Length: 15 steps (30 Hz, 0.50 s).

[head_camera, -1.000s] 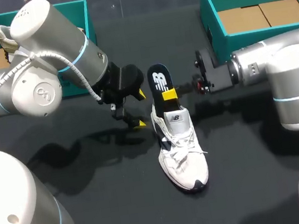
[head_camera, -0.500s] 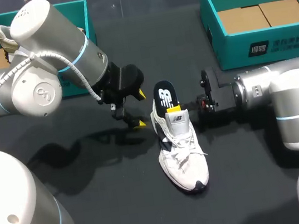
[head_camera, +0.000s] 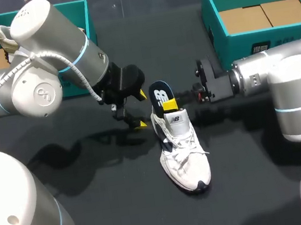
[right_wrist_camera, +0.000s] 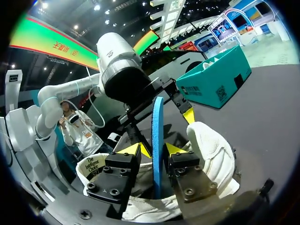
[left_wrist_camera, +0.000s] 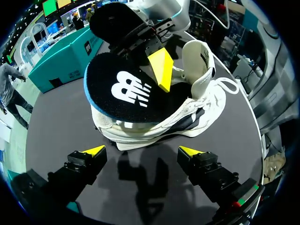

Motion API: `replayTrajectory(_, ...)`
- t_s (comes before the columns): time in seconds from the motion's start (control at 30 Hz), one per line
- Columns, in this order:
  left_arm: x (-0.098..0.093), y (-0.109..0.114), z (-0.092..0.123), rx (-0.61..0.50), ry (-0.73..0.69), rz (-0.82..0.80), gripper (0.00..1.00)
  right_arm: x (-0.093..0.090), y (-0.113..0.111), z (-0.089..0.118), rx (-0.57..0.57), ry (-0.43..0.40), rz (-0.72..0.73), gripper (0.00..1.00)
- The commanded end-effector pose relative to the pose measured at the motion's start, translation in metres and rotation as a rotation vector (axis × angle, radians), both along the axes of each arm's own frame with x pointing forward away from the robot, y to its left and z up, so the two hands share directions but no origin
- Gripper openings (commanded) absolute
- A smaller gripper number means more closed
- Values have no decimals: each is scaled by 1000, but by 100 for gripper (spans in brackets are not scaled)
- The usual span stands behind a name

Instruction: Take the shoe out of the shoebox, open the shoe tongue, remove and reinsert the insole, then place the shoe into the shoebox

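While insole (head_camera: 161, 95) stands half inside shoe (head_camera: 184, 153), upright on table (head_camera: 95, 200) near shoebox (head_camera: 214, 29), you have right gripper (right_wrist_camera: 153, 150) part open around it; left gripper (left_wrist_camera: 143, 151) gapes wide, empty, beside heel. Likely insole step. Next: guide insole straight along sole, brace heel.

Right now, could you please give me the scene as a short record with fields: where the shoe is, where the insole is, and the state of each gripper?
shoe: white, standing on its sole on the black table, outside both boxes
insole: dark with a blue edge, lower end inside the shoe, upper end sticking out at the heel
right gripper: part open around the insole, above the shoe's opening
left gripper: open, empty, beside the shoe's heel, not touching it
shoeboxes: teal, left box and right box, at the table's far side
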<state>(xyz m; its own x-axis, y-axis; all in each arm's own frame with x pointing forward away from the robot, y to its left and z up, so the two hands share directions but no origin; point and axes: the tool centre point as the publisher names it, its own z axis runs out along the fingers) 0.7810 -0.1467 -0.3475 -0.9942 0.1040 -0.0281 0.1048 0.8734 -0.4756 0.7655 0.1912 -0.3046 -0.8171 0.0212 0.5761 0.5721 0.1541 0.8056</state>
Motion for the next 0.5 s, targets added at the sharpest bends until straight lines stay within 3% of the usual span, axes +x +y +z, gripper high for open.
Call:
replayTrajectory(0.03, 0, 0, 0, 0, -1, -1, 100, 9, 4, 6, -22, -5, 19, 26)
replayTrajectory(0.07, 0, 0, 0, 0, -1, -1, 100, 11, 5, 7, -22, -6, 20, 24)
replayTrajectory(0.17, 0, 0, 0, 0, -1, -1, 100, 17, 5, 7, -21, -3, 24, 0)
replayTrajectory(0.33, 0, 0, 0, 0, -1, -1, 100, 18, 3, -4, -11, 34, 14, 0)
replayTrajectory(0.5, 0, 0, 0, 0, -1, -1, 100, 4, -1, -20, 6, 87, -16, 0)
